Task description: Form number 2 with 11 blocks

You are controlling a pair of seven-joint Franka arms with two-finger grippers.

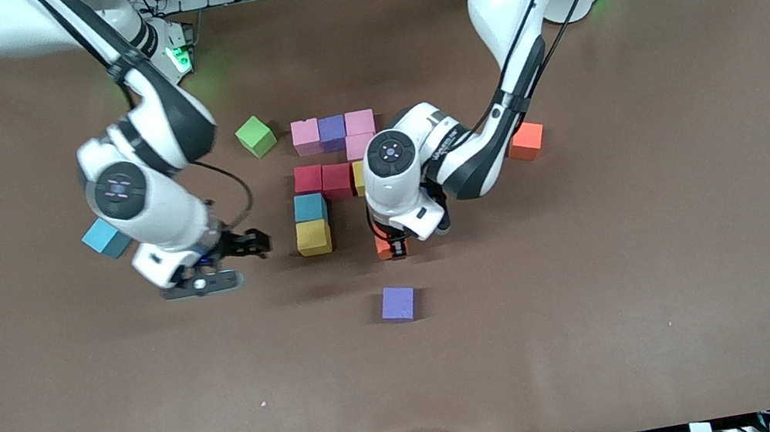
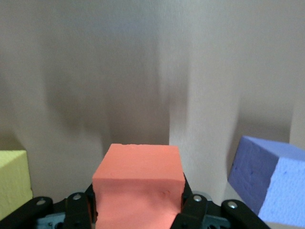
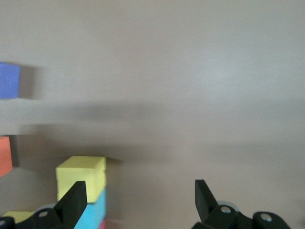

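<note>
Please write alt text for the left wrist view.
The left hand holds an orange cube just above the brown table. A purple cube and a yellow cube sit on either side of it.

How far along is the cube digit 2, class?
Done: nine cubes laid, from the pink-purple top row to the yellow cube starting the bottom row. In hand: the left hand grips an orange cube; the right hand hangs open beside the yellow cube. Left: placing that cube and the loose orange cube.
</note>
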